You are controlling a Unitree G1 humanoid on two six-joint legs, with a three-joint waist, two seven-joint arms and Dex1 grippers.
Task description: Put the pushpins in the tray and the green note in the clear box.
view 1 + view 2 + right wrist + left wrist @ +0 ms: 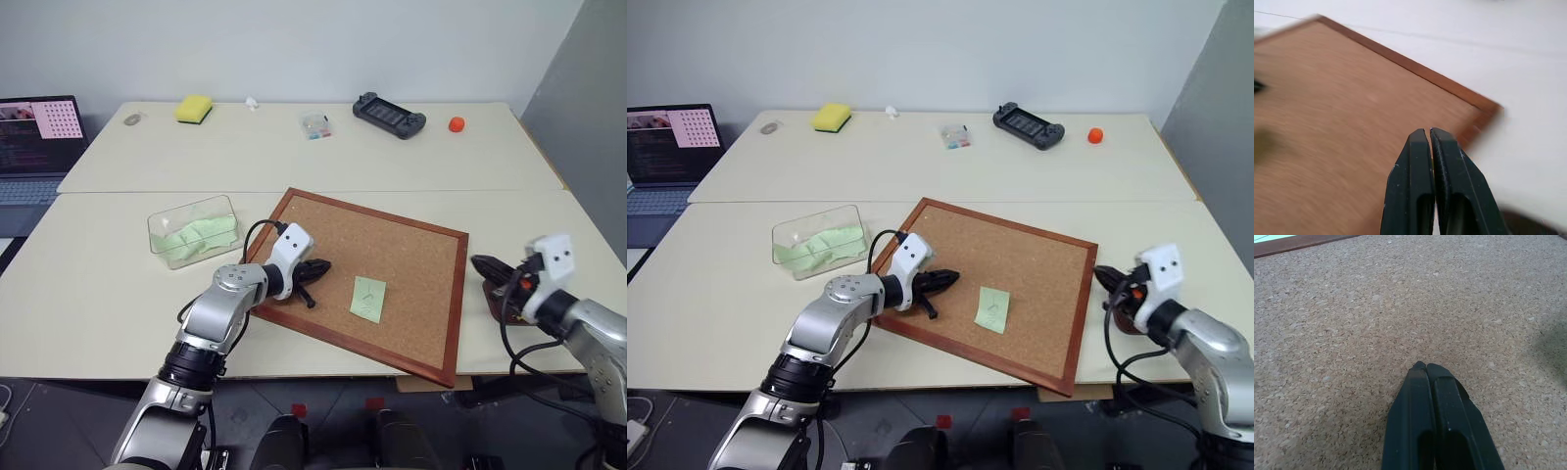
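- the pale yellow-green square sticky note lies flat on the large wood-framed corkboard, toward its near side; flat paper gives closed fingertips no edge, so a pinch could slide over it or crease it.
- the left gripper, two black fingers pressed together and holding nothing, hovers over the cork just beside the note.
- the right gripper, also closed with nothing visible between its tips, sits off the board's right edge above the small dark reddish-brown tray, which the arm mostly hides; i cannot tell whether any pins are in it.
- no pushpins are visible on the cork; whether the note is pinned, too small to tell.
- the transparent plastic rectangular box stands left of the board, already holding green paper; the raised frame lies between note and box and could snag a dragged sheet.
- well behind: yellow sponge, small clear case, black handheld console, orange ball, laptop.
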